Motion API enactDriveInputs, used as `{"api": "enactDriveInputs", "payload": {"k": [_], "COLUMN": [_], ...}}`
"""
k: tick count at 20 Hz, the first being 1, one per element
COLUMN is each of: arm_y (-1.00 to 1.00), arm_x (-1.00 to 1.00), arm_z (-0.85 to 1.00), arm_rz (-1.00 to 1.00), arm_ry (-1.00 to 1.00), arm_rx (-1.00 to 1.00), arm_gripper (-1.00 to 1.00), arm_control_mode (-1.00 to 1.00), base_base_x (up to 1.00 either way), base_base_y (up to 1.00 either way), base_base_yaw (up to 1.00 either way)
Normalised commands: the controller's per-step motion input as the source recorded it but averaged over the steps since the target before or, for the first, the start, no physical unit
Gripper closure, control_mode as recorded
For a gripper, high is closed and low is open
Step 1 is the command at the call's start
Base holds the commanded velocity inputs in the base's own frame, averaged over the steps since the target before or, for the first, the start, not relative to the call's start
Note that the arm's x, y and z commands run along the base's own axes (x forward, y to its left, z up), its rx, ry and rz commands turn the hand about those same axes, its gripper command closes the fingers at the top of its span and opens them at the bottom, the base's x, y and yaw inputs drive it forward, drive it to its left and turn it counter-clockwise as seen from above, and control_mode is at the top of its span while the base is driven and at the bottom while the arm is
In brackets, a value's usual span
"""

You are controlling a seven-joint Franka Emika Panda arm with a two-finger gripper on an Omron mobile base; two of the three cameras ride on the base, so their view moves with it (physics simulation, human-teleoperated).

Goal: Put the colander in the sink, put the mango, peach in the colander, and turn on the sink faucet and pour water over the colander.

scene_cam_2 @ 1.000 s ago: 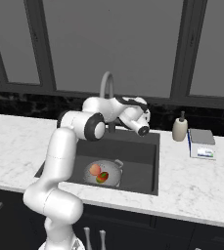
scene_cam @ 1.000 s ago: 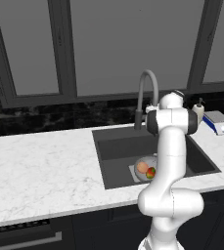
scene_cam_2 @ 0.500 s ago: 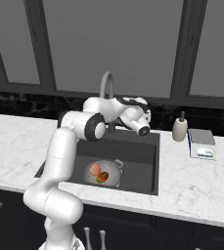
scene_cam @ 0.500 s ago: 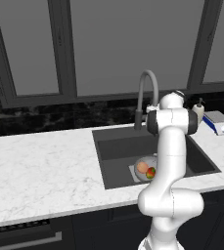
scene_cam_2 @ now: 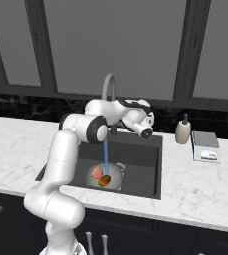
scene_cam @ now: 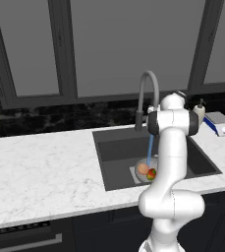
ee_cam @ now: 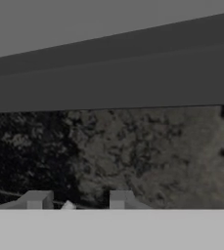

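The colander (scene_cam_2: 116, 172) stands on the floor of the sink (scene_cam_2: 145, 169), with the peach (scene_cam_2: 96, 173) and the mango (scene_cam_2: 104, 181) side by side inside it. A thin blue stream of water (scene_cam_2: 105, 157) falls from the sink faucet (scene_cam_2: 109, 85) into the colander. From the left base view, the water (scene_cam: 150, 146) drops past the faucet (scene_cam: 149, 91) onto the peach (scene_cam: 142, 169) and mango (scene_cam: 151, 173). My gripper (scene_cam_2: 149, 132) hovers just right of the faucet base, above the sink's back edge. Its fingertips (ee_cam: 37, 200) stand apart, gripping nothing, facing the dark backsplash.
A soap pump bottle (scene_cam_2: 183, 132) and a small flat scale (scene_cam_2: 205, 148) sit on the white marble counter (scene_cam_2: 200, 184) right of the sink. Dark windows run along the back wall. Wide bare counter (scene_cam: 40, 167) lies to the left.
A blue stream of water now runs from the faucet into the colander; earlier none showed. The hand has shifted only slightly beside the faucet.
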Motion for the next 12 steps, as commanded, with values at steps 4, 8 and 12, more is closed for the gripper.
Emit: {"api": "enactDriveInputs", "payload": {"k": [4,8,12], "arm_y": [-0.61,-0.51,-0.46], "arm_x": [0.00,-0.02,-0.04], "arm_z": [-0.36,-0.37,-0.27], "arm_rz": [-0.01,-0.01,0.00], "arm_ry": [0.00,0.00,0.00], "arm_rx": [0.00,0.00,0.00], "arm_gripper": [1.00,1.00,1.00], "arm_control_mode": [-1.00,-1.00,-1.00], "base_base_x": [0.00,0.00,0.00], "base_base_y": [0.00,0.00,0.00], "base_base_yaw": [0.00,0.00,0.00]}}
